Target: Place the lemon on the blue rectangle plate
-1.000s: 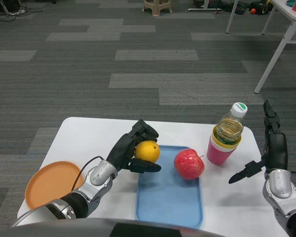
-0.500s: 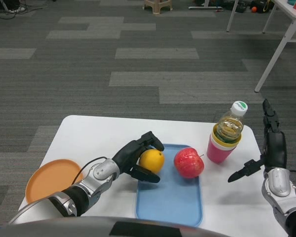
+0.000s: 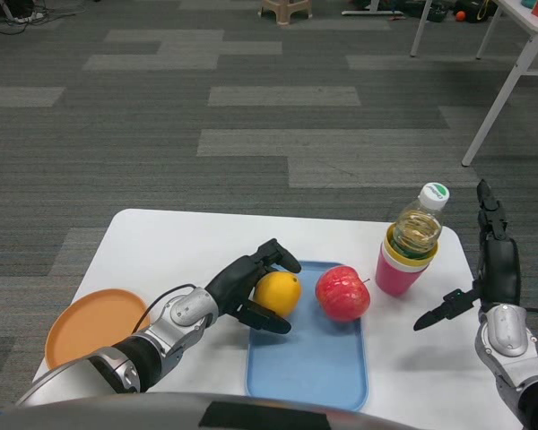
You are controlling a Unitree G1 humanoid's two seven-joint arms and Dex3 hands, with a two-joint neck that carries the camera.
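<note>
White table (image 3: 175, 242) with rounded corners, on grey striped carpet; legs of another white table (image 3: 505, 85) far right at the back, a stool base top centre.

Left hand (image 3: 243, 288) is wrapped around the lemon (image 3: 277, 292): fingers curl over its top, thumb under its near side, so it's clamped on the fruit. Lemon sits at the hand's fingertip side, over the left edge of the blue rectangle plate (image 3: 309, 367); can't tell if it touches the plate surface. Lemon reads nearly round, no clear long axis or tip visible.

Just past the lemon, away from the hand: red apple (image 3: 342, 293) on the plate. Farther that way, a pink cup (image 3: 399, 271) with a yellow rim holding a bottle (image 3: 420, 225). Behind the left wrist, an orange round plate (image 3: 91, 328).

Right hand (image 3: 490, 269) is raised off the table's right edge, fingers apart, empty.
</note>
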